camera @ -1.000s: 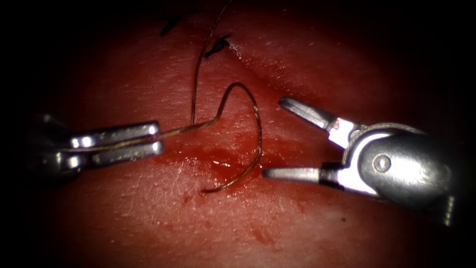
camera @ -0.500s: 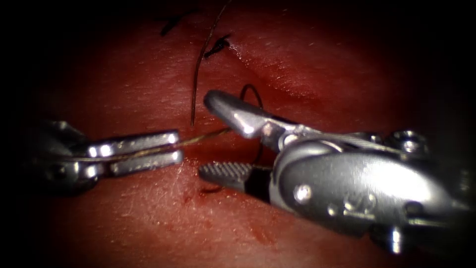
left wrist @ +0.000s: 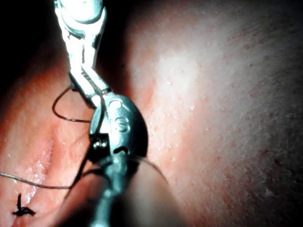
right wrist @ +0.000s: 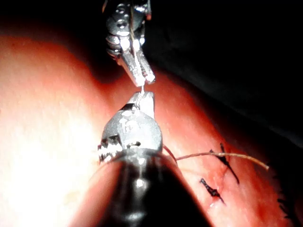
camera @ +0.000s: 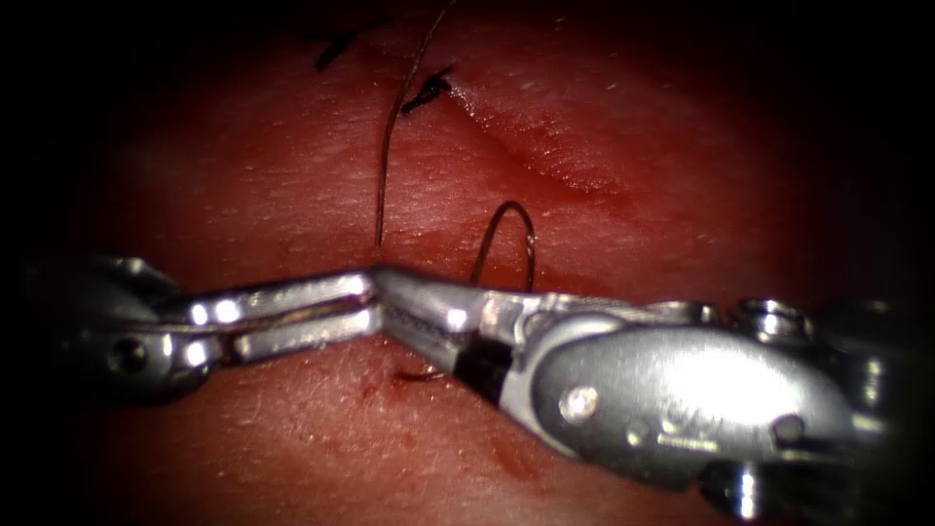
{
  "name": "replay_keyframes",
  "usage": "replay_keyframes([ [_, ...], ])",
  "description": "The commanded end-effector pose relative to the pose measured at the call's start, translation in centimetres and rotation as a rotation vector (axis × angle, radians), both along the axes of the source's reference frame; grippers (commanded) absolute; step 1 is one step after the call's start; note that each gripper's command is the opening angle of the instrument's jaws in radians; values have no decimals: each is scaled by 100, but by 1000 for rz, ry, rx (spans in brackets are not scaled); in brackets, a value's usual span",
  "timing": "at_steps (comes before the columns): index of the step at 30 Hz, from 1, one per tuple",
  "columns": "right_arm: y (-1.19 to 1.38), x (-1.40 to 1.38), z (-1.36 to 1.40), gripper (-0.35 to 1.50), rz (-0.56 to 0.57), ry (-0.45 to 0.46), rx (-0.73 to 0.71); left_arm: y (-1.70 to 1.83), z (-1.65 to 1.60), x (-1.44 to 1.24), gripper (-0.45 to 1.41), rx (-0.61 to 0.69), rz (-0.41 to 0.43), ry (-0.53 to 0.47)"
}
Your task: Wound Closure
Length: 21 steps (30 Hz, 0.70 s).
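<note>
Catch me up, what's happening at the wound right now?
The left tool is shut on the thread, which runs along its jaws. The right tool meets it tip to tip, jaws closed, apparently on the same thread just past the left jaws. A thread loop arches behind the right tool above the tissue. As far as I can tell, neither tool holds the needle. A tied stitch sits farther up the cut.

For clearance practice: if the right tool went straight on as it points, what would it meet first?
The left tool, tip to tip with the right tool; both seem shut on the thread.
</note>
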<state>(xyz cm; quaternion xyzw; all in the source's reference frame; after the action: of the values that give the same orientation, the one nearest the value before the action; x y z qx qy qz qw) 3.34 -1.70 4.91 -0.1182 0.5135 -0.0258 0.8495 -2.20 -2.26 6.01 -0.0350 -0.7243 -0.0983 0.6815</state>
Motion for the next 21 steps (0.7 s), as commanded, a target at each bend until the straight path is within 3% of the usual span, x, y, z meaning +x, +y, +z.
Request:
replay_keyframes([
  [1, 7, 2, 8, -35, -11, -13, -7, 1, 2, -6, -37, 40, 5, -10],
  [2, 8, 0, 10, -35, -15, -14, -12, 2, 2, -6, 10, 82, 8, -19],
  [3, 9, -3, 11, -35, -16, -18, -18, 3, 1, -6, 46, 119, 4, -19],
  [4, 10, -6, 14, -35, -20, -14, -18, 4, 1, -6, 74, 150, -20, 0],
  [5, 13, -12, 17, -35, -27, -7, -17, 5, 1, -4, 88, 186, -46, 19],
  [7, 15, -19, 20, -35, -34, -6, -15, 6, 2, -1, 89, 186, -49, 23],
  [10, 19, -30, 25, -35, -33, -3, -17, 8, 4, 7, 76, 186, -44, 22],
  [16, 19, -42, 46, -35, -42, 5, -36, 17, 13, 27, 78, 216, -39, 18],
  [21, 17, -44, 65, -35, -59, -13, -33, 19, 13, 28, 66, 219, -40, -67],
])
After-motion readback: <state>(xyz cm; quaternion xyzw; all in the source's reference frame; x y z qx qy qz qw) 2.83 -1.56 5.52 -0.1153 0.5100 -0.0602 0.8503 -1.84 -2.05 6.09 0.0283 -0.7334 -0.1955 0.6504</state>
